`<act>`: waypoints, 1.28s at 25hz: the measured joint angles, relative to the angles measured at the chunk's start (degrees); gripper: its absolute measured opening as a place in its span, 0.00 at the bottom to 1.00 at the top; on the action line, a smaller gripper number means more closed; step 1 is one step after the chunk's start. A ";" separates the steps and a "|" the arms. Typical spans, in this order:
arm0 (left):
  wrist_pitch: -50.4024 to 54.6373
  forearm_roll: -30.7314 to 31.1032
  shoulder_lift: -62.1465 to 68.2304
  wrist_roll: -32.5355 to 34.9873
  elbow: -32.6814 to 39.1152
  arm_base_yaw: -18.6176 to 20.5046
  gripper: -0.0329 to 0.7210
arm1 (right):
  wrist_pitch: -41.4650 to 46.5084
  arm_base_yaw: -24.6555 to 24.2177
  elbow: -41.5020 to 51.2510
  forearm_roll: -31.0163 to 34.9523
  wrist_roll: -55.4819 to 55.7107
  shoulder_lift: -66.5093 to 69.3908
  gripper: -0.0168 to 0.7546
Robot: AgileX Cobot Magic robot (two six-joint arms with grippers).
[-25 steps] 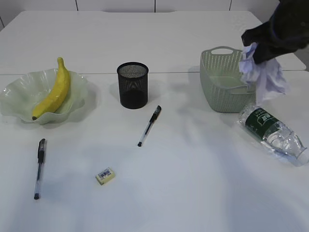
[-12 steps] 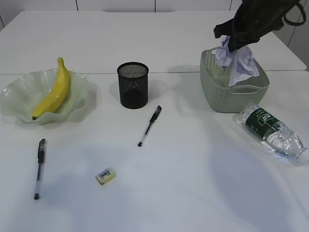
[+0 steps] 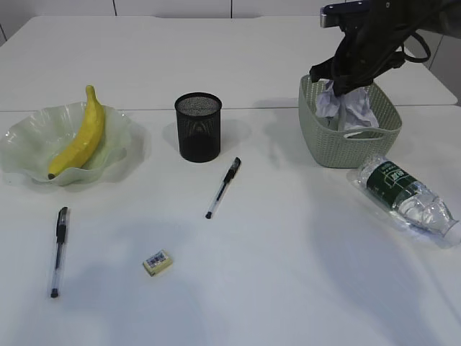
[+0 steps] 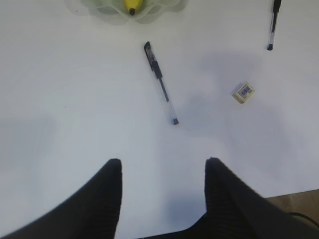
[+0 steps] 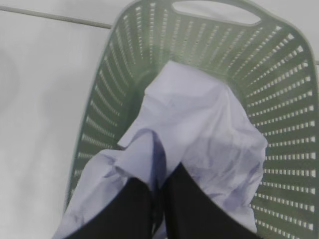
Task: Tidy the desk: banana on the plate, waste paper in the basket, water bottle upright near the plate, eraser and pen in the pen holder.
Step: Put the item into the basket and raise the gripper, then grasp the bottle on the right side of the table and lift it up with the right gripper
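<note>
My right gripper is shut on the crumpled white waste paper and holds it inside the green basket. The banana lies on the pale green plate. The water bottle lies on its side right of the basket. One pen lies near the black mesh pen holder, another pen at the front left. The eraser lies at the front. My left gripper is open and empty above the table.
The white table has a seam line across its back part. The banana's tip and plate edge show at the top of the left wrist view.
My right gripper has carried the waste paper left and down from beside the basket into it. Nothing else has moved.
</note>
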 joint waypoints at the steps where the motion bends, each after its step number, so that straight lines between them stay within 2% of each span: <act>1: 0.10 0.00 0.00 0.00 0.00 0.00 0.55 | -0.15 0.00 0.00 -0.48 0.59 0.09 0.06; 2: 0.09 0.10 0.00 0.00 0.00 0.00 0.55 | -0.15 0.00 0.00 -1.10 1.19 0.09 0.09; 4: 0.09 0.10 0.00 0.00 0.00 0.00 0.55 | -0.27 0.00 0.00 -2.07 1.79 0.09 0.21; 8: 0.44 0.59 0.00 0.00 0.00 0.00 0.55 | -0.27 0.00 -0.08 -2.77 2.04 0.09 0.54; 11: 0.47 1.00 0.00 0.00 0.00 0.00 0.55 | -0.27 0.00 -0.08 -2.91 2.04 0.09 0.66; 15: 0.47 1.15 0.00 0.00 0.00 0.00 0.55 | 2.59 0.00 -2.18 -2.68 2.04 0.09 0.70; 20: 0.57 1.91 0.00 0.00 0.00 0.00 0.55 | 9.71 0.00 -5.03 0.88 2.04 -0.82 0.68; 26: 1.21 2.28 0.00 0.00 0.00 0.00 0.55 | 15.61 0.00 -5.17 3.92 0.85 -8.33 0.67; 32: 1.35 2.28 0.00 0.00 0.00 0.00 0.55 | 17.67 0.00 3.06 6.03 -1.16 -21.06 0.67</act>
